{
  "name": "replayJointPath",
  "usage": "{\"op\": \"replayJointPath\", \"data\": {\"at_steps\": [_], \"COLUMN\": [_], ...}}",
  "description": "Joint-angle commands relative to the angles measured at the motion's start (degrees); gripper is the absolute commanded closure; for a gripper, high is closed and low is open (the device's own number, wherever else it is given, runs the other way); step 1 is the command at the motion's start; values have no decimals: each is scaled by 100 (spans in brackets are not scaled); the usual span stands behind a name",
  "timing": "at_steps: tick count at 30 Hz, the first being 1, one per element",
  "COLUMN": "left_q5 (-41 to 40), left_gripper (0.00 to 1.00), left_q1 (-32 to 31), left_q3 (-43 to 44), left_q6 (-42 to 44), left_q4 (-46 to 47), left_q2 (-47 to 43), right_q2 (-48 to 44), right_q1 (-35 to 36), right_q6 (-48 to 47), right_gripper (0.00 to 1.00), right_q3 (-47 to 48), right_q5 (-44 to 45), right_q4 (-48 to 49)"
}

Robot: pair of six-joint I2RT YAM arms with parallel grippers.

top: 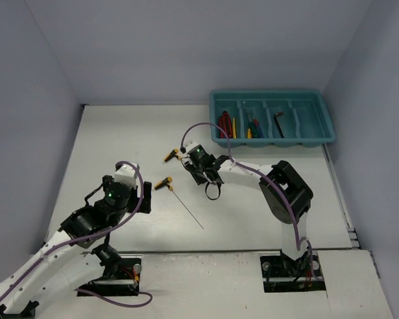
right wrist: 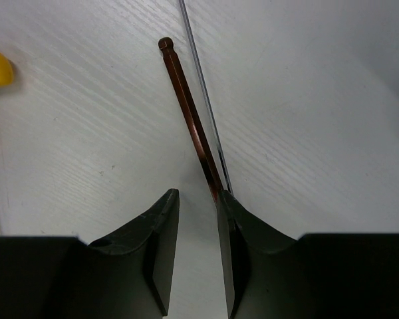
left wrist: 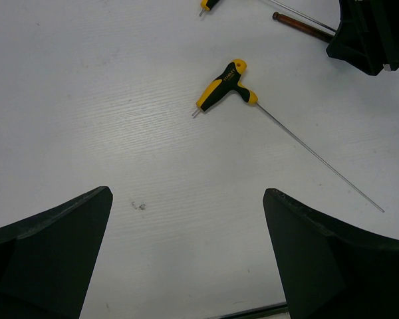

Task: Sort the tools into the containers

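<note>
The teal tray [top: 272,138] stands at the far right and holds red pliers [top: 225,123], screwdrivers [top: 254,126] and a dark hex key [top: 279,121]. One yellow-black T-handle [left wrist: 227,85] lies mid-table, its thin shaft running right and toward me; it also shows in the top view [top: 163,183]. A second T-handle [top: 171,156] lies just beyond it. My right gripper [right wrist: 197,194] is low over the table, jaws a narrow gap apart with nothing between them. A copper-brown ball-ended rod [right wrist: 186,106] and a thin steel shaft [right wrist: 203,86] run under its right fingertip [right wrist: 229,206]. My left gripper [left wrist: 187,193] is wide open and empty, short of the near T-handle.
The right arm's elbow [top: 287,189] stands to the right of the T-handles, nearer me than the tray. Its gripper body shows at the top right of the left wrist view [left wrist: 372,33]. Grey walls close in the table at the back and sides.
</note>
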Motion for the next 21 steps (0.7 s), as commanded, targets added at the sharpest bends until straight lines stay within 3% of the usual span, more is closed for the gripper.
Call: {"op": "replayJointPath", "data": {"at_steps": [1,21], "left_q5": [-133,-111], "left_gripper": [3,3], "left_q1": [36,36], "left_q3": [258,249], "left_q6": [-60,-68], "left_q4": [151,151], "left_q2": [55,103], "right_q2": [-136,112], "right_q1": [-45,-248], "right_q6": [-149,-237], "right_gripper": [73,73], "right_q3": [256,88], "right_q5": [168,-261], "right_q4": [111,111]}}
